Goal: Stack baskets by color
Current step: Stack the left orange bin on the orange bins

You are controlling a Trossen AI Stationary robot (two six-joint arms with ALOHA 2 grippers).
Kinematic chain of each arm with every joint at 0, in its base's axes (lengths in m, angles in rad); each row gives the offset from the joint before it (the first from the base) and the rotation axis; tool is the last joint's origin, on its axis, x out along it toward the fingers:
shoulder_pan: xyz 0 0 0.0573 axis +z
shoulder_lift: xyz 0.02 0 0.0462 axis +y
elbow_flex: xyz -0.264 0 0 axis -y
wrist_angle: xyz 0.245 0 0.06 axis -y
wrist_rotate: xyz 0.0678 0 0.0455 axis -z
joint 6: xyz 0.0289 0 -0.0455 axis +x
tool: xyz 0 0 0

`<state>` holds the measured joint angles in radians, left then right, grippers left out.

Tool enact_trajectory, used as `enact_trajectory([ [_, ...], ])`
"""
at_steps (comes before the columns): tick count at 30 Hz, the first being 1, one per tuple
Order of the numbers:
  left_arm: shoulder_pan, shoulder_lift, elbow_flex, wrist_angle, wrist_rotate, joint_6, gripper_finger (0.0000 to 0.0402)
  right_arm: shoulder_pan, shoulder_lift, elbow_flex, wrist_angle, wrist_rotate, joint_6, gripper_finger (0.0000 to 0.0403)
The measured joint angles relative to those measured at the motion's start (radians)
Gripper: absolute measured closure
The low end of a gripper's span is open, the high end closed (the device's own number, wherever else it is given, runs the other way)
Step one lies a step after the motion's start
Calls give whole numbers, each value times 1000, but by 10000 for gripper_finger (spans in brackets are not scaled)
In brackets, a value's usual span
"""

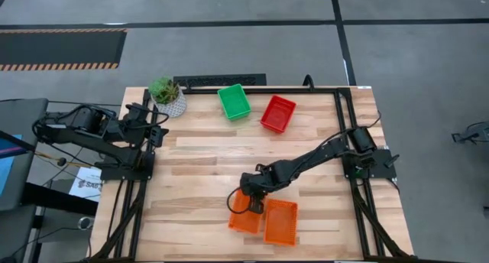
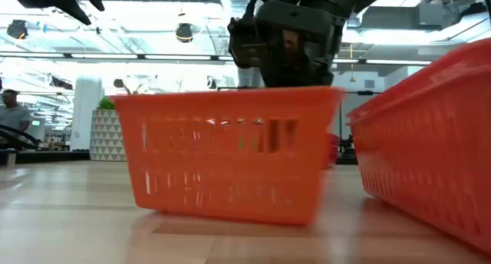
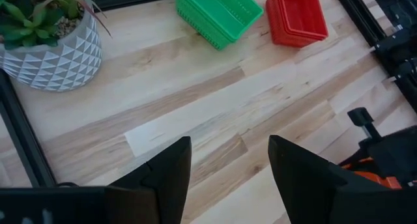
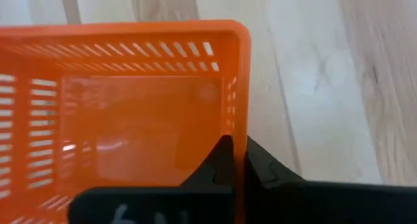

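Two orange baskets sit near the table's front edge. The left one (image 1: 243, 215) (image 2: 230, 153) has my right gripper (image 1: 254, 206) (image 4: 238, 168) shut on its wall. The other orange basket (image 1: 280, 221) (image 2: 430, 141) lies just to its right. At the far side a green basket (image 1: 234, 101) (image 3: 218, 12) and a red basket (image 1: 277, 113) (image 3: 296, 15) rest on their bottoms; the red one shows layered rims. My left gripper (image 3: 229, 178) hangs open above the table's far left, holding nothing. My right gripper pinches a side wall of the left orange basket at its rim (image 4: 238, 129), with one finger (image 4: 215, 165) inside the basket and the other (image 4: 264, 168) outside. The fingers slant down from the far right. The basket's bottom (image 2: 222, 206) is on the table.
A green plant in a white patterned pot (image 1: 168, 97) (image 3: 49, 48) stands at the far left corner, close to my left arm. A black frame rail (image 1: 340, 125) runs along the table's right side. Bare wood (image 1: 229, 152) lies between the far baskets and the near ones.
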<state>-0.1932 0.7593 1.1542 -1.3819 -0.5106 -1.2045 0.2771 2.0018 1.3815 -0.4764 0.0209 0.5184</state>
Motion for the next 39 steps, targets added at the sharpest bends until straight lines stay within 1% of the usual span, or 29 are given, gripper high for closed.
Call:
enact_trajectory([
  [3, 0, 0, 0, 0, -3, 0, 209, -34, -20, -1, 9, -1, 1, 392],
  [6, 0, 0, 0, 0, -3, 1, 209, -94, -79, -2, 18, -1, -29, 394],
  [10, 0, 0, 0, 0, -4, 0, 209, -173, -220, -2, -1, -21, -78, 397],
  [12, 0, 0, 0, 0, -7, -4, 209, -191, -312, -2, -53, -28, -95, 397],
  [16, 0, 0, 0, 0, -18, -8, 209, -176, -477, -1, -143, -35, -91, 397],
  [20, 0, 0, 0, 0, -22, -9, 209, -93, -577, 0, -265, -25, -53, 398],
  [24, 0, 0, 0, 1, -29, -10, 209, 18, -563, -2, -455, -2, 19, 395],
  [25, 0, 0, 0, 1, -32, -10, 209, 46, -544, -2, -483, 2, 32, 395],
  [28, 0, 0, 0, 2, -47, -10, 209, 115, -491, -2, -496, 5, 38, 396],
  [31, 0, 0, 0, 2, -66, -11, 209, 151, -429, -2, -481, 5, 37, 393],
  [34, 0, 0, 0, 2, -75, -11, 209, 163, -388, -33, -454, 5, 34, 392],
  [39, 0, 0, 0, 3, -75, -9, 209, 169, -381, -102, -345, -18, 53, 395],
])
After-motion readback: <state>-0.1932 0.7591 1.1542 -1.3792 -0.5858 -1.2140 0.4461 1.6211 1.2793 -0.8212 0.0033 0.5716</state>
